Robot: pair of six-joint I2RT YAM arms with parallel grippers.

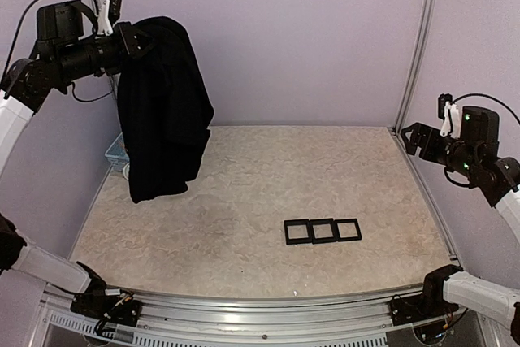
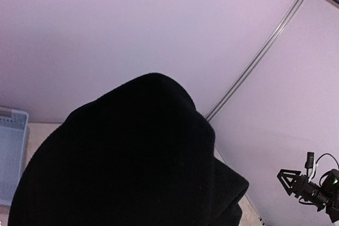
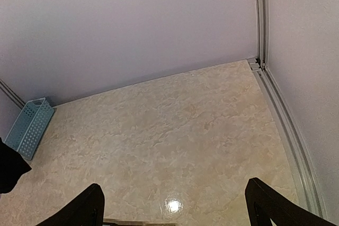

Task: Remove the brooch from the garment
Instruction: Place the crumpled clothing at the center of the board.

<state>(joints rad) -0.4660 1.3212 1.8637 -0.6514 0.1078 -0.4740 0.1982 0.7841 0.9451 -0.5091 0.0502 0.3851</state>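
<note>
Above the light-blue basket, at the far left of the surface, the left arm is reaching out high and level, and its jaws are pinching shut on the top of the garment. We are seeing the black fabric bunching over those jaws and burying them, so the garment is hanging straight down from the grip in one long, floppy fold. Its lower edge is dangling just in front of the basket and to the basket's right, covering most of it; whether that edge is touching the surface we cannot tell. In the left wrist view the garment is filling the lower part of the picture as a rounded black hump, hiding the jaws beneath it, with the basket peeking out at its left side.

Well apart from the basket, across the full width of the surface, the right arm is hovering raised beside the right wall. Its jaws are standing spread wide and gripping nothing: in the right wrist view we are seeing the two dark fingers far apart at the bottom corners, with only bare surface between them. Three small black square frames are lying in a row, touching side by side, nearer the arm bases than the basket and well to its right.
</note>
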